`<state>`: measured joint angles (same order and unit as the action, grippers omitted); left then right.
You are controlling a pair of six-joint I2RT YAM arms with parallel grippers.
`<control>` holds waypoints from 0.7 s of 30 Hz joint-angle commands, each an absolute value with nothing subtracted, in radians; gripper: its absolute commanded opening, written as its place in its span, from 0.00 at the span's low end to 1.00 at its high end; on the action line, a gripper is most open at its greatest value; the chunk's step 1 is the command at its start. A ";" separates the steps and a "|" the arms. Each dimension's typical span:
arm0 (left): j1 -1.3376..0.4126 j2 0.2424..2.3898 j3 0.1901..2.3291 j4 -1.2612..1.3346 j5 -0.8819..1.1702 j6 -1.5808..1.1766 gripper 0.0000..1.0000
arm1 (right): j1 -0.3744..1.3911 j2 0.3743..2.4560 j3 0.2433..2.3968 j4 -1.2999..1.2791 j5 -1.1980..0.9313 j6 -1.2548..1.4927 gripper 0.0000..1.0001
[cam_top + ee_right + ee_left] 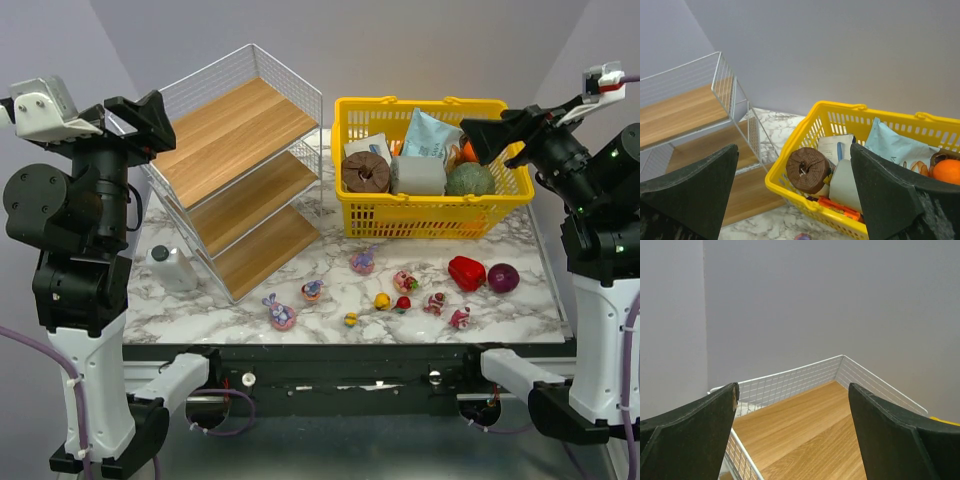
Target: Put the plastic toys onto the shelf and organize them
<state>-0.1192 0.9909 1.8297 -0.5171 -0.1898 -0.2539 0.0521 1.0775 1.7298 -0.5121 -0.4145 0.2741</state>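
Several small plastic toys lie on the marble table in front of the basket: a purple-pink one [363,262], a pink one [405,282], a pink-purple one [281,315], a small blue-pink one [313,291], a yellow one [382,300], a small red one [403,303], and pink ones [434,303] [460,318]. The shelf [240,170] stands at the back left; its boards are bare. It shows in the left wrist view [805,425] and in the right wrist view [685,110]. My left gripper [150,118] is open and empty, raised beside the shelf's top tier. My right gripper [480,140] is open and empty, raised above the basket.
A yellow basket [435,215] of groceries stands at the back right, also in the right wrist view [805,150]. A red pepper [466,272] and a dark purple ball [503,277] lie by the toys. A white bottle [172,268] stands left of the shelf's foot.
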 commanded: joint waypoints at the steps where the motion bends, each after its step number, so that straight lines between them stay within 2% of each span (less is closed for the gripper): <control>1: -0.115 0.917 1.766 -0.502 -0.206 -0.253 0.99 | 0.049 1.016 1.657 -0.522 -0.472 0.239 1.00; 7: -0.117 0.854 1.730 -0.477 -0.157 -0.256 0.99 | 0.127 0.953 1.485 -0.512 -0.419 0.232 1.00; 14: -0.117 0.836 1.720 -0.502 -0.107 -0.291 0.99 | 0.570 0.959 1.355 -0.604 -0.051 0.202 1.00; 21: -0.117 0.819 1.658 -0.485 -0.080 -0.324 0.99 | 0.782 0.913 1.169 -0.683 0.139 0.359 0.96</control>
